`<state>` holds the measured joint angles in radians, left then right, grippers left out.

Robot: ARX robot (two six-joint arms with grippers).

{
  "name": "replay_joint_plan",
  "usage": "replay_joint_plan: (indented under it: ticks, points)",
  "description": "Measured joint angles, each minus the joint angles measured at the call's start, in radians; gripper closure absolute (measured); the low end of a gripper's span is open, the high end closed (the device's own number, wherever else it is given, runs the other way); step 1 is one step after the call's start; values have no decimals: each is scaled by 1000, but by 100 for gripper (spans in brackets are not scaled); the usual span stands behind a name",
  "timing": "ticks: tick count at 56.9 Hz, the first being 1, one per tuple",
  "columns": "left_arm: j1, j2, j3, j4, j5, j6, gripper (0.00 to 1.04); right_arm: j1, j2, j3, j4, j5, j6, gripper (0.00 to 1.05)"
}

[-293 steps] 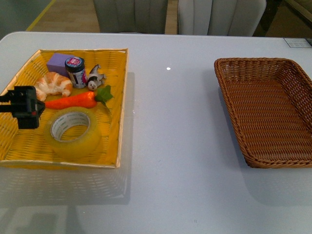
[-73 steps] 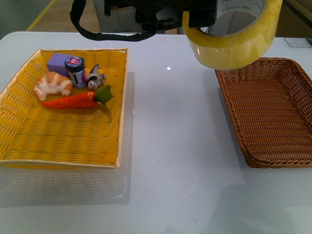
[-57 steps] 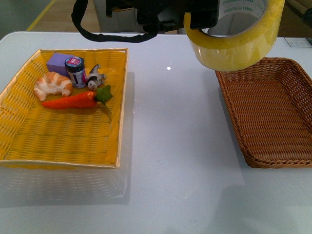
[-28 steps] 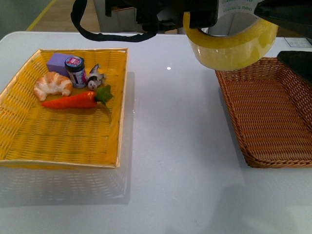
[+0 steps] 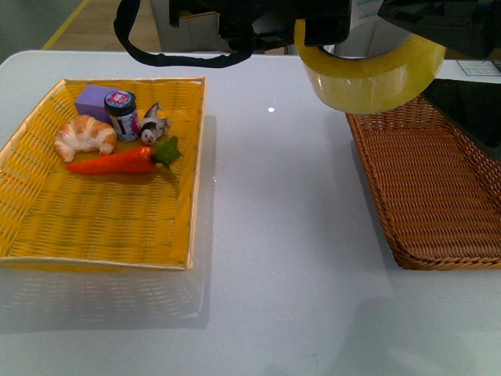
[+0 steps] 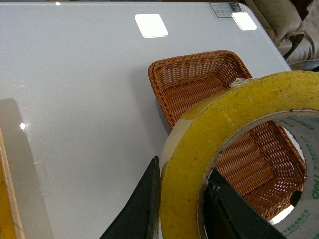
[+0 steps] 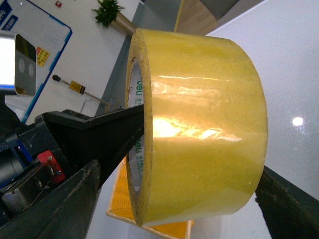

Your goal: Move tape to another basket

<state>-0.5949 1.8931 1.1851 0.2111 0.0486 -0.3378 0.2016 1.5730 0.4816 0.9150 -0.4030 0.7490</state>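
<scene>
The tape, a wide yellowish roll with a white core and green lettering, hangs high over the table just left of the brown wicker basket. My left gripper is shut on its wall, one finger outside and one inside the core. The left wrist view shows the tape above the basket. My right gripper is open with its fingers either side of the roll; in the right wrist view the tape fills the gap between its fingers, without touching them.
The yellow basket at the left holds a croissant, a carrot, a purple block, a small jar and a little figure. White table lies between the baskets.
The tape went from the yellow basket up into my left gripper's hold. In the last second my right gripper came in from the right around the roll; the tape stayed still.
</scene>
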Motion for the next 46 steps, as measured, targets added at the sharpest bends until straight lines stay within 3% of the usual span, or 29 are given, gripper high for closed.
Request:
replay_joint_plan:
  ticks: [14,46]
  points:
    - [0,0,0,0,1,-1,89,-3,12,5,1,21,43,54]
    - [0,0,0,0,2,-1,89,-7,12,5,2,18,61,56]
